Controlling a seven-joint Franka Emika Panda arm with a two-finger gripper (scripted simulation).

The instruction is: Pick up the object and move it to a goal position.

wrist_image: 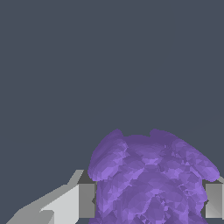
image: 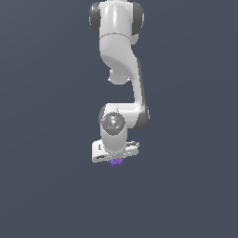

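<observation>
A: Where was the purple object [wrist_image: 151,179]?
B: Right between the jaws, a pad [wrist_image: 86,200] at each flank.
A: Clamped?
B: Looked held; roughly cube-like, no clear long axis.

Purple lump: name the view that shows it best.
The wrist view: the purple lump fills the frame between the end effector fingers, bumps clear. The exterior view shows only a small purple speck under the end effector.

Lump [image: 115,161]: directly beneath the hand [image: 115,160], at its middle. In the wrist view, lump [wrist_image: 151,179] sits between two fingers [wrist_image: 86,200], one at each side.
</observation>
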